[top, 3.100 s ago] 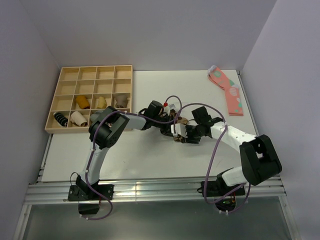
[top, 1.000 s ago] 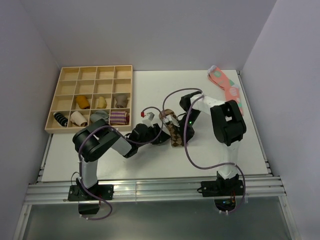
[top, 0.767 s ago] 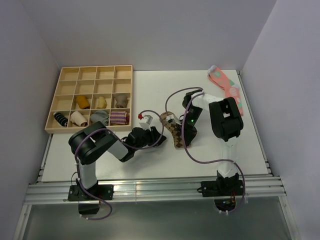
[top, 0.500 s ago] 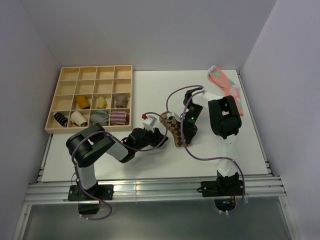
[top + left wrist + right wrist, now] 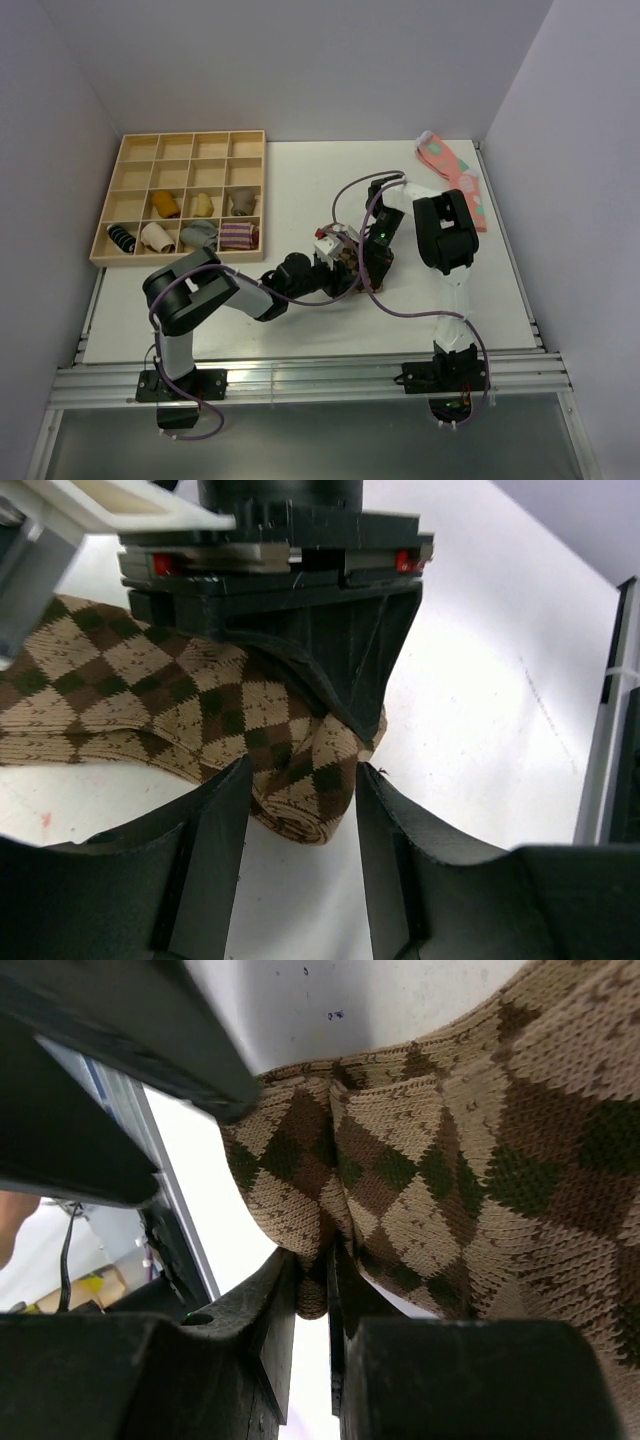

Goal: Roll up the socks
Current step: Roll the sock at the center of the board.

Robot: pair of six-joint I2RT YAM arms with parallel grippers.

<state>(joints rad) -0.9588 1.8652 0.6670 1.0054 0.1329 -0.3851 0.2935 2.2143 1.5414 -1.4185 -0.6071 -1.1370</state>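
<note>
The socks point(image 5: 160, 695) are tan-brown with dark argyle diamonds and lie bunched mid-table point(image 5: 349, 268) between the two arms. My left gripper point(image 5: 302, 776) reaches in low from the left. Its jaws stand open around the socks' folded end, which sits between the fingertips. My right gripper point(image 5: 315, 1260) comes from the opposite side and is shut on a pinched fold of the socks point(image 5: 450, 1160). In the top view the left gripper point(image 5: 336, 268) and the right gripper point(image 5: 364, 262) almost meet over the bundle, hiding most of it.
A wooden compartment tray point(image 5: 182, 134) stands at the back left with several rolled socks, among them a purple-striped one point(image 5: 237, 236). Pink socks with teal spots point(image 5: 456, 182) lie at the back right. Grey walls close in on both sides.
My left gripper has slid right to the socks and its jaws have widened. The socks have kept about the same shape but are now more hidden by the left gripper. The right gripper has closed on the socks.
</note>
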